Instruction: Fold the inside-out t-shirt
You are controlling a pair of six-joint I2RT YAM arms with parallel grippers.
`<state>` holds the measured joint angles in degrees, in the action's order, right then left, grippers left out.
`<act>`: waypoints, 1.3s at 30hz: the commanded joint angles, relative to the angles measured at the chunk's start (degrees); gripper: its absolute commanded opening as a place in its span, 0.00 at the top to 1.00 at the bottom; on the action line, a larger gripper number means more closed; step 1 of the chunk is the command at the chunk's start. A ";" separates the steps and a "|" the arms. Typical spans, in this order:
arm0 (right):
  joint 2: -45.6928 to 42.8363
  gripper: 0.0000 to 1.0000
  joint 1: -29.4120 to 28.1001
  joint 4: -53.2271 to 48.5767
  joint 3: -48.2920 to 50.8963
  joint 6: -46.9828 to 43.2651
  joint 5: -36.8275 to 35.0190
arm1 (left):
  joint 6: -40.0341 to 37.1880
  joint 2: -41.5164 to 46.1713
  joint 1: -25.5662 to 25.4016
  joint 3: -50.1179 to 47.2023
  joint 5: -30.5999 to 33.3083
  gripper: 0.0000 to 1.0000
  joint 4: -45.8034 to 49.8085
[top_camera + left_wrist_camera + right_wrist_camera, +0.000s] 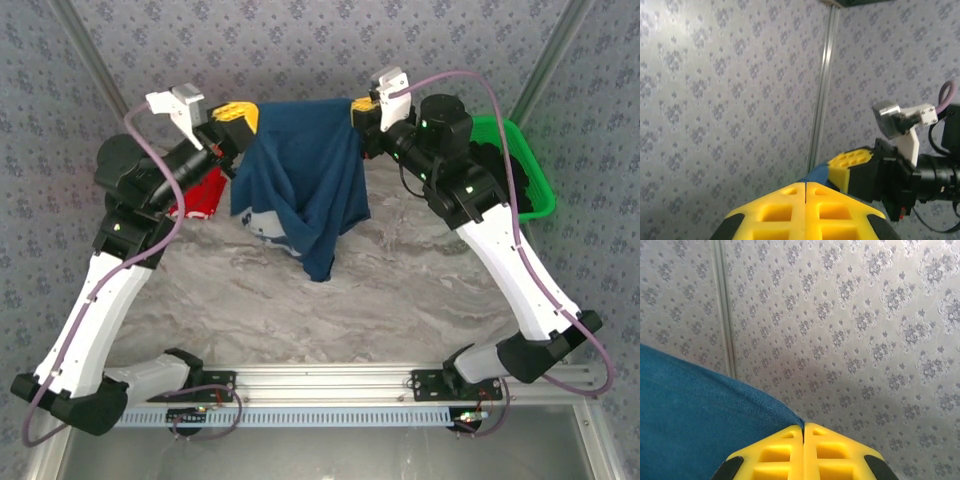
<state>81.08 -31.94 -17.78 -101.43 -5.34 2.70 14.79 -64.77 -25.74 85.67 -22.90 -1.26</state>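
Grey patterned panels close in the back and sides of the cell, above a marble-look surface (400,290). The inside-out t-shirt (300,170) hangs in the air over the far part of this surface. Its upper edge is stretched between the two raised arms and its lower part droops to a point; whether that point touches the surface cannot be told from above. The step in hand appears to be presenting the garment for laying flat before the first fold. To do this well, both pinch points should be kept level and the upper edge taut. The hanging end should meet the bare middle of the surface first, and the arms should then draw the cloth out so that no crease is trapped. The shirt should land clear of the red folded garment (205,195) on the left and the green basket (530,165) of black clothing (495,150) on the right. The left fingers (780,212) are fully closed, pad against pad, with a sliver of blue cloth emerging at their tip. The right fingers (830,455) are likewise pressed together, clamping the shirt edge, which spreads away from the seam to one side.
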 commanded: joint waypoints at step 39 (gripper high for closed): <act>-12.70 0.45 10.67 7.60 36.98 5.15 29.55 | 1.60 -19.51 -18.75 -6.87 2.07 1.00 -3.40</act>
<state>67.72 -21.02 -15.66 -65.01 -1.48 28.58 16.53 -84.79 -43.97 78.17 -20.29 -2.39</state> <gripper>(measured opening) 0.591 0.039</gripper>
